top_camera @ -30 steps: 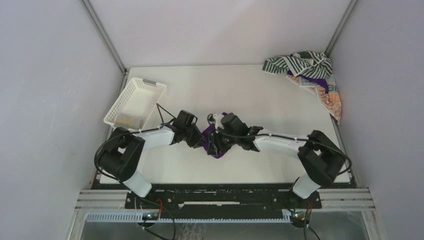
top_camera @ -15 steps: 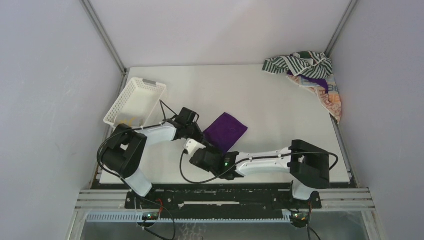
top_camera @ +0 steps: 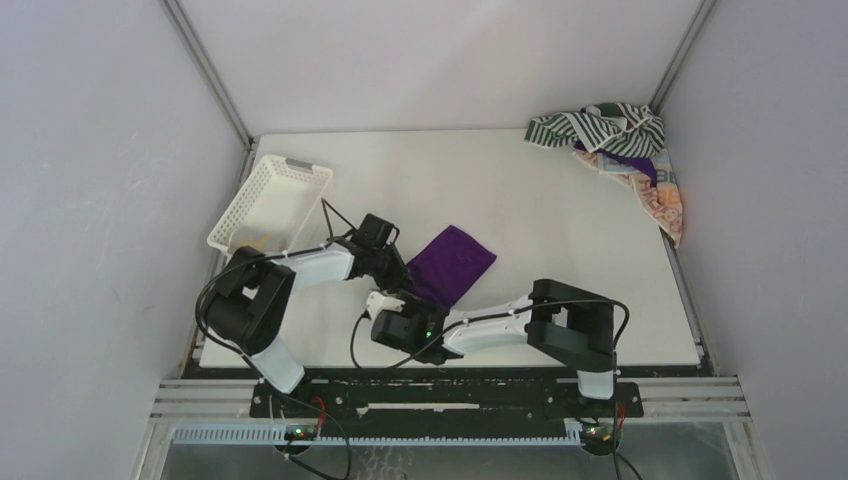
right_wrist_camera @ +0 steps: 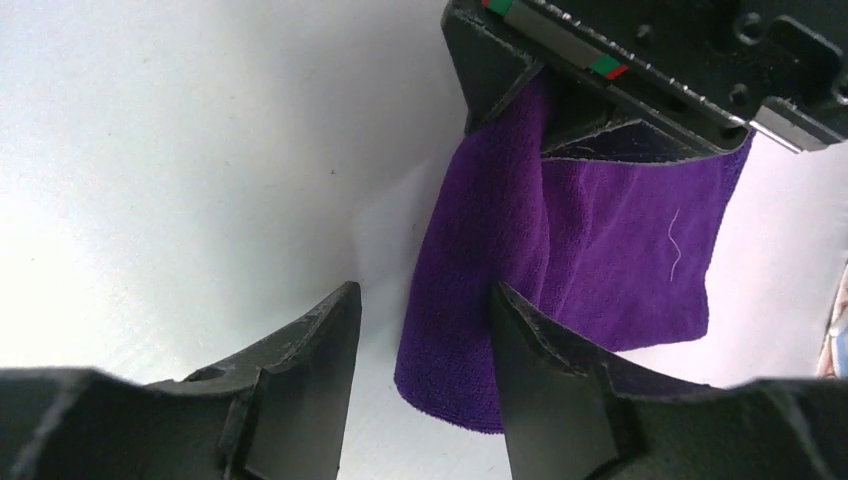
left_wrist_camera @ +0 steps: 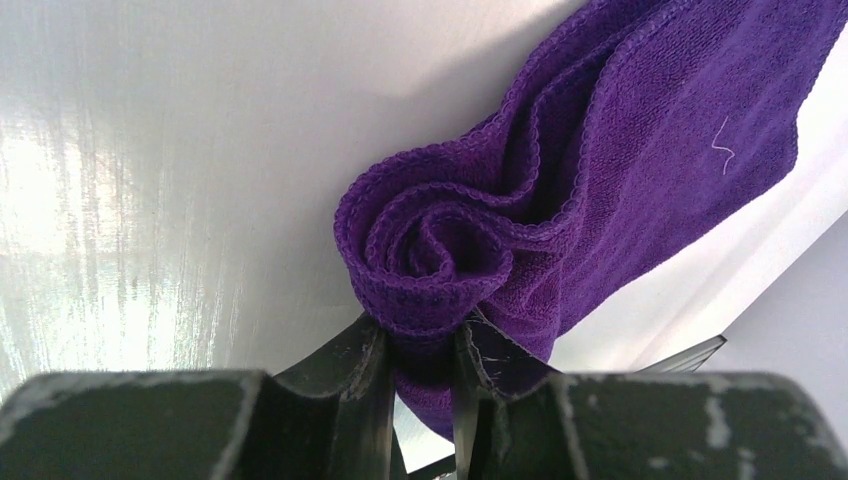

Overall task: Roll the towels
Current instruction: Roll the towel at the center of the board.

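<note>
The left gripper (left_wrist_camera: 420,365) pinched the rolled end of the purple towel (left_wrist_camera: 640,140), toward the worktop's (top_camera: 560,200) front edge. The right gripper (right_wrist_camera: 422,300) stood spread beside it, empty.

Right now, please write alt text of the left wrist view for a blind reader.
The left gripper pinches the rolled end of a purple towel; the rest trails across the white table.

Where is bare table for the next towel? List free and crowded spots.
Free: the far middle of the table, between the white basket and the towel pile; the right side, between the purple towel and the pile. Crowded: near centre-left, where the left hand and right hand meet at the purple towel.
</note>
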`<control>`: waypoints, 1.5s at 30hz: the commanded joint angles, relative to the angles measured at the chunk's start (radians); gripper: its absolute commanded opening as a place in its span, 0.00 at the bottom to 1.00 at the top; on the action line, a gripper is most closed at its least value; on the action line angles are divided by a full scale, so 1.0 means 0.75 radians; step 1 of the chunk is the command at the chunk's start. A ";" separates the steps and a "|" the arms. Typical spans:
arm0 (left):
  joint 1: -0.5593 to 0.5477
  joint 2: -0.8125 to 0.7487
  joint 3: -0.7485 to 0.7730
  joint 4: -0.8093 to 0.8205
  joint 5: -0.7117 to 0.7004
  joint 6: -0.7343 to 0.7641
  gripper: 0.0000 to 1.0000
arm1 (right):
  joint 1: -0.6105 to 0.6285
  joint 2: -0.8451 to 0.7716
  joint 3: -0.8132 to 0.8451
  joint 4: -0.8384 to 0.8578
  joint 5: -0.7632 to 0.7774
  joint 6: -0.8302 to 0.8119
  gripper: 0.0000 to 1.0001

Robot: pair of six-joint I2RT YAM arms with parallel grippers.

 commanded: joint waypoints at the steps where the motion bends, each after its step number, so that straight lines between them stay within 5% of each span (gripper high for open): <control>1: -0.010 0.068 -0.007 -0.121 -0.049 0.067 0.27 | -0.030 0.039 0.029 -0.107 0.010 0.098 0.50; 7: -0.010 0.070 -0.005 -0.126 -0.045 0.071 0.27 | -0.083 0.060 0.029 -0.151 -0.019 0.156 0.43; 17: 0.011 -0.080 0.016 -0.137 -0.049 0.049 0.42 | -0.219 -0.005 -0.030 -0.111 -0.414 0.150 0.01; 28: 0.184 -0.458 -0.001 -0.195 -0.170 0.030 0.63 | -0.734 -0.174 -0.181 0.101 -1.641 0.316 0.00; 33: 0.176 -0.480 -0.087 -0.092 -0.104 0.008 0.64 | -0.936 -0.061 -0.299 0.488 -2.128 0.610 0.00; 40: 0.056 -0.401 -0.072 0.032 -0.066 -0.008 0.65 | -1.124 0.183 -0.403 1.043 -2.493 1.060 0.00; 45: 0.008 -0.317 -0.058 0.103 -0.047 -0.033 0.66 | -1.148 0.309 -0.428 1.312 -2.526 1.300 0.01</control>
